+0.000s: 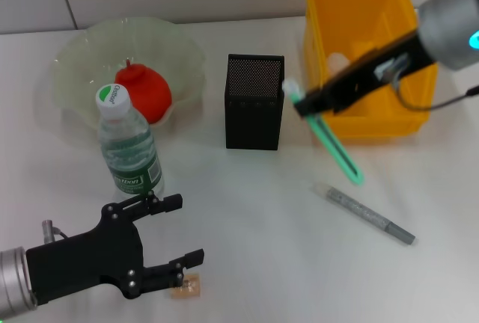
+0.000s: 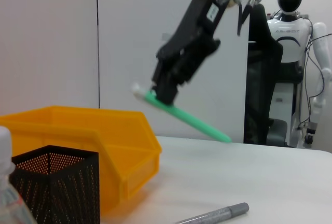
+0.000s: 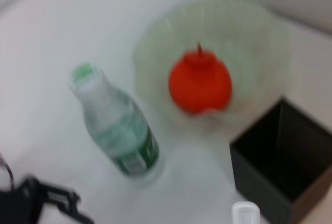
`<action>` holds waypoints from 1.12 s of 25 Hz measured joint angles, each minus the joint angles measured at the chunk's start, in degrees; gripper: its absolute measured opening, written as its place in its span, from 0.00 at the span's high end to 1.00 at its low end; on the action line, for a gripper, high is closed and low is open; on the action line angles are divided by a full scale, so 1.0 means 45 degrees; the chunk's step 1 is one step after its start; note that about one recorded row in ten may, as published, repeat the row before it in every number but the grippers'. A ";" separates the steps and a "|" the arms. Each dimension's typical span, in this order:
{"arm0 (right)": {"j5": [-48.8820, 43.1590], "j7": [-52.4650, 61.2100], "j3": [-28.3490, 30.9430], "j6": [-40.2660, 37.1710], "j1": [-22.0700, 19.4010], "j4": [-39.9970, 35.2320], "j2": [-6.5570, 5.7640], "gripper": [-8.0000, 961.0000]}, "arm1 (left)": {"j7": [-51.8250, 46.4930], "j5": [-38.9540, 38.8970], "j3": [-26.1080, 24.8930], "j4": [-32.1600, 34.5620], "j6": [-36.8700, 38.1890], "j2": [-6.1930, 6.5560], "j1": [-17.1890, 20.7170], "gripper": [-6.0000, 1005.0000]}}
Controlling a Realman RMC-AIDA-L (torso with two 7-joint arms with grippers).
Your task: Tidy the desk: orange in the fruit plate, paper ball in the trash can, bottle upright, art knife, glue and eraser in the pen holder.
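My right gripper [image 1: 301, 103] is shut on a green stick with a white cap [image 1: 335, 147], likely the glue, and holds it tilted in the air between the black mesh pen holder [image 1: 254, 102] and the yellow bin [image 1: 389, 125]. From the left wrist view the stick [image 2: 187, 117] hangs above the table. A grey pen-shaped tool [image 1: 364, 214] lies on the table. My left gripper [image 1: 191, 228] is open low at the front left, with a small tan eraser [image 1: 187, 288] just beside its near finger. The bottle [image 1: 129, 147] stands upright. The orange [image 1: 146, 93] lies in the pale fruit plate [image 1: 82, 54].
A white paper ball [image 1: 337, 61] lies in the yellow bin at the back right. The bottle stands just behind my left gripper. The pen holder [image 3: 285, 156] is open at the top. A parked humanoid robot [image 2: 293, 32] stands far behind the table.
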 joint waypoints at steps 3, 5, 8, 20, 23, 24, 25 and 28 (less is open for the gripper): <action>0.0679 -0.0446 0.0923 -0.0015 -0.0191 -0.0474 -0.0020 0.82 | -0.0018 0.0018 0.0004 -0.0002 0.0067 -0.0011 0.0020 0.19; 0.0766 -0.0697 0.1356 0.0015 -0.0254 -0.0718 -0.0030 0.82 | -0.0029 0.0035 0.0025 -0.0002 0.0156 -0.0015 0.0020 0.19; 0.0791 -0.1126 0.1729 0.0429 -0.0453 -0.1046 -0.0021 0.82 | -0.0055 0.0053 0.0021 -0.0002 0.0265 -0.0004 0.0021 0.19; 0.3901 -0.4788 0.1306 0.4701 -0.1325 0.0805 0.0043 0.82 | -0.0448 0.0065 0.0082 -0.0004 0.0306 -0.0005 -0.0032 0.19; 0.5024 -0.6573 0.0638 0.6310 -0.1650 0.2041 0.0058 0.82 | -0.0527 0.0065 0.0091 -0.0001 0.0312 0.0001 -0.0039 0.19; 0.5324 -0.7052 0.0494 0.6642 -0.1717 0.2356 0.0060 0.82 | -0.0527 0.0065 0.0091 -0.0001 0.0312 0.0001 -0.0039 0.19; 0.5760 -0.7721 0.0346 0.7028 -0.1793 0.2828 0.0063 0.82 | -0.0527 0.0065 0.0091 -0.0001 0.0312 0.0001 -0.0039 0.19; 0.7479 -1.0000 0.0189 0.7677 -0.1960 0.4318 0.0064 0.82 | -0.0547 0.0065 0.0094 0.0000 0.0334 0.0003 -0.0051 0.19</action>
